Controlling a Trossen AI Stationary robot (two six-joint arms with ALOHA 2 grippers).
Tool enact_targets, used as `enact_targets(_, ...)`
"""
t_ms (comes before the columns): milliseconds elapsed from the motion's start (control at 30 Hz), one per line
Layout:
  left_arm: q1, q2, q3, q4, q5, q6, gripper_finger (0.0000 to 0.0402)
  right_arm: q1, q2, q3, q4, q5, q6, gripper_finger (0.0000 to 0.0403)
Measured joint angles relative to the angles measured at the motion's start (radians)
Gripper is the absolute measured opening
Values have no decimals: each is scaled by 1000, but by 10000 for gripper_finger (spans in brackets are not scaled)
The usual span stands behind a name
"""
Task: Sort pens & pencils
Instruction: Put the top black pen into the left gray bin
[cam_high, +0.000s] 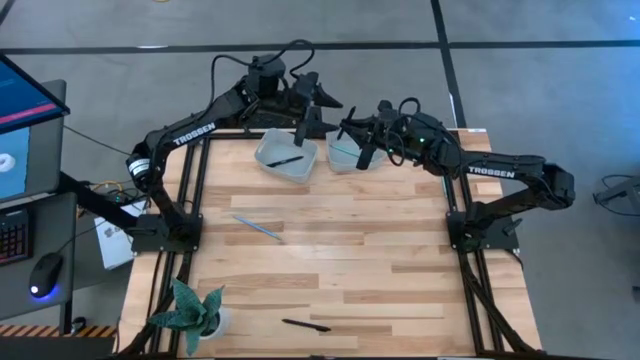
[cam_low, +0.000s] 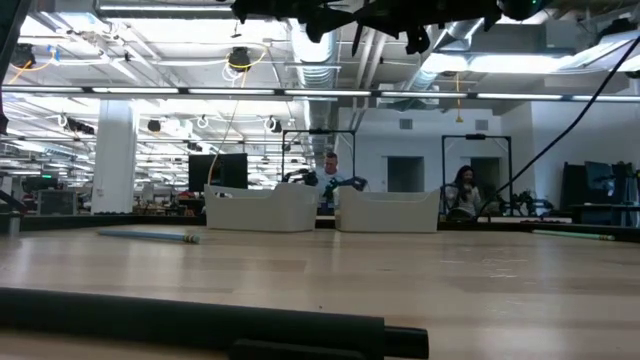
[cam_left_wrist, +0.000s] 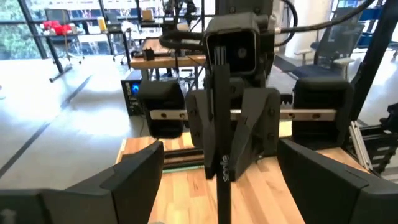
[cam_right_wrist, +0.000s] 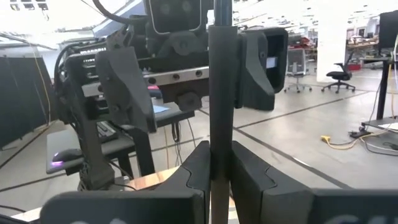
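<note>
My right gripper (cam_right_wrist: 219, 163) is shut on a black writing stick (cam_right_wrist: 221, 87) that stands upright high above the table's far edge (cam_high: 400, 135). My left gripper (cam_left_wrist: 221, 171) faces it, open, one finger on each side of the stick without touching. In the high view the two grippers, left (cam_high: 318, 112) and right (cam_high: 350, 132), meet over two pale bins. Another black stick (cam_high: 287, 159) lies in the left bin (cam_high: 270, 150). A pale teal stick (cam_high: 258, 227) lies flat mid-table, and a black one (cam_high: 306, 324) lies near the front edge. My right gripper pinches the black stick's shaft (cam_right_wrist: 221, 140) between its two fingers. The fingers lie level and across the stick, coming from the table's right side. The stick stands upright, reaching above and below the fingers, lifted clear of the table and bins.
The right bin (cam_high: 345, 158) stands beside the left one at the far edge. A potted plant (cam_high: 195, 310) sits at the near left corner. A thin pale stick (cam_low: 575, 233) lies far right in the low view. People sit in the room behind the bins.
</note>
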Motion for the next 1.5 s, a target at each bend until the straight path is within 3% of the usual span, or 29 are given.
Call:
enact_targets(500,-66,0,0,55,10,9,305,22,0,0,-3,-1,1,63)
enact_targets(867,-90,0,0,54,-112,46,298,29,0,0,-4,-3,0,63)
enact_targets(1033,-89,0,0,47,-156,47,263,35,0,0,-4,-7,0,63)
enact_targets(1500,-86,32,0,56,-159,49,142,42,1,0,-12,-4,0,63)
